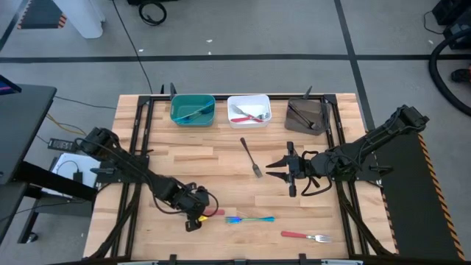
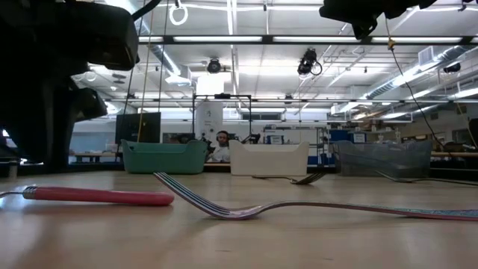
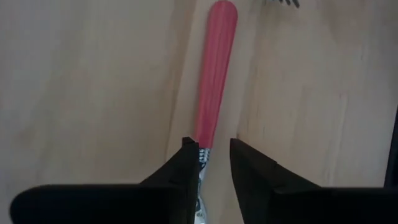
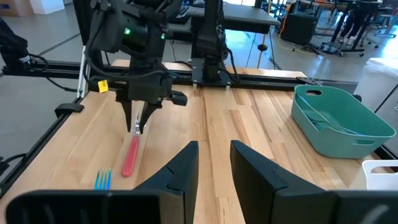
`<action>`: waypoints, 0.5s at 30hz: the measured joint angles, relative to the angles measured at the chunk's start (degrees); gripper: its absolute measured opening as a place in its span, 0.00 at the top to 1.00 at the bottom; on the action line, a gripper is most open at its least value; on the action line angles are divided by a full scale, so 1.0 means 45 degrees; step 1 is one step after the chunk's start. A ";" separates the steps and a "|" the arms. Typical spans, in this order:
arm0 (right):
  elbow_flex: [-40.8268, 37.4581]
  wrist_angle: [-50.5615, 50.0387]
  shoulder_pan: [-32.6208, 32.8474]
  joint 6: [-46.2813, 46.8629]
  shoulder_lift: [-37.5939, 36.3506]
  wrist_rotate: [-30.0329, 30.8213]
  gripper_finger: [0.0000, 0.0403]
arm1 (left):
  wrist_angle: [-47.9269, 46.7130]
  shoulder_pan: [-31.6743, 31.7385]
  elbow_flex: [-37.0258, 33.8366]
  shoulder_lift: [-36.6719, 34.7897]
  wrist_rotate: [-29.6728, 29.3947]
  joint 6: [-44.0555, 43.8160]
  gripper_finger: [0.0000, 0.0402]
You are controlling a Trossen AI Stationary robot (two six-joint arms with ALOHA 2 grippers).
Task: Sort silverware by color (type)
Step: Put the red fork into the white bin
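Wood table: left gripper straddles red fork.

You've got a pale butcher-block table, light wood strips with a few darker ones mixed in. Three bins along the back: teal bin, white bin, brown bin. The fork under your left arm has a salmon-red handle with silver metal at the neck. The fork beside it is iridescent blue-teal, another red-handled fork has silver tines, and the dark grey fork sits mid-table. Both arms are black.
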 joint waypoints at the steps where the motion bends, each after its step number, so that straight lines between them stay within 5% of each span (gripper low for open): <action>1: 0.0000 0.0005 0.0000 0.0000 0.0000 -0.0004 0.75 | 0.0040 -0.0016 0.0000 0.0081 0.0007 0.0006 0.77; 15: 0.0000 -0.0073 0.0000 0.0000 0.0000 -0.0019 0.75 | 0.0052 -0.0131 0.0084 0.1626 -0.0819 -0.0700 0.77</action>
